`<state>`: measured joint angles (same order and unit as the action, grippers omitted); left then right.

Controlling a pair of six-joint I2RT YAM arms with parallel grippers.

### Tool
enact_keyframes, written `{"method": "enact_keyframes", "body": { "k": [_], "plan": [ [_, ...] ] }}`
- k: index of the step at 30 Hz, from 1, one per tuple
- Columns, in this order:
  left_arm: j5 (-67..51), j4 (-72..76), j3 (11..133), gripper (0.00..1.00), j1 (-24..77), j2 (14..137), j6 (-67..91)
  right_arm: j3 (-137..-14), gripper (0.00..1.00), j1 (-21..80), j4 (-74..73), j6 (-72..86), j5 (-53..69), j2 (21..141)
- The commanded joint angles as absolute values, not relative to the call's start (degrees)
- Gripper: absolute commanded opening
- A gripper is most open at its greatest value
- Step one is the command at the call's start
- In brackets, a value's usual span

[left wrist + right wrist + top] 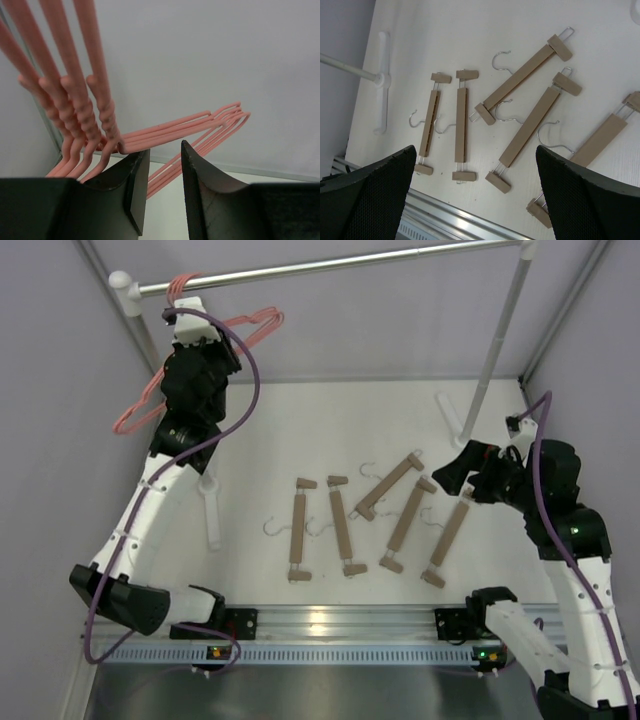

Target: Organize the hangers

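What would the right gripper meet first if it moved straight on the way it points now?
Probably the wooden hangers lying on the table, seen between the right gripper's open fingers; which one first is unclear.

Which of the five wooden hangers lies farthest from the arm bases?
The middle wooden hanger: it lies diagonally, with its upper clip reaching farther back than any of the other four.

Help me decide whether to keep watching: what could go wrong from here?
1. The pink hangers cross the gap of the partly open left gripper, up at the rail; pulling away could snag them and drag them off.
2. The wooden hangers lie close together, hooks reaching toward neighbours; the wide-open right gripper above might catch two or shove one aside.
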<state>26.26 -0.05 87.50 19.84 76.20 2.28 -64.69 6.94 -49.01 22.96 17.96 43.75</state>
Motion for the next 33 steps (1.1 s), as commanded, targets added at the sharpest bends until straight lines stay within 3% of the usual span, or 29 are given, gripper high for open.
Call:
{"method": "enact_keyframes", "body": {
  "k": [1,10,14,19,25,27,33],
  "plan": [
    [20.9,1.8,87.2,0.36,19.4,73.6,3.1,-67.4,0.99,6.6,-45.3,22.3,18.5,44.2],
    [10.3,0.4,86.1,0.35,19.9,72.2,5.9,-67.1,0.99,6.5,-45.3,22.8,17.2,44.6],
    [10.5,0.3,84.8,0.34,22.5,70.3,6.7,-67.1,0.99,6.5,-44.7,22.2,18.4,45.3],
    [18.2,-1.8,85.5,0.34,33.5,71.2,0.8,-65.6,0.99,10.4,-42.9,22.2,18.3,49.0],
    [23.6,-4.6,81.5,0.34,41.8,71.3,1.7,-66.0,0.99,27.0,-40.5,27.3,-0.5,56.2],
    [25.4,-6.5,79.4,0.35,44.2,71.3,4.4,-64.5,0.99,27.0,-39.4,29.2,-2.9,56.1],
    [14.3,-10.3,69.8,0.34,45.1,70.7,16.3,-59.0,0.99,27.0,-40.3,32.1,-10.5,53.7]
  ]
}}
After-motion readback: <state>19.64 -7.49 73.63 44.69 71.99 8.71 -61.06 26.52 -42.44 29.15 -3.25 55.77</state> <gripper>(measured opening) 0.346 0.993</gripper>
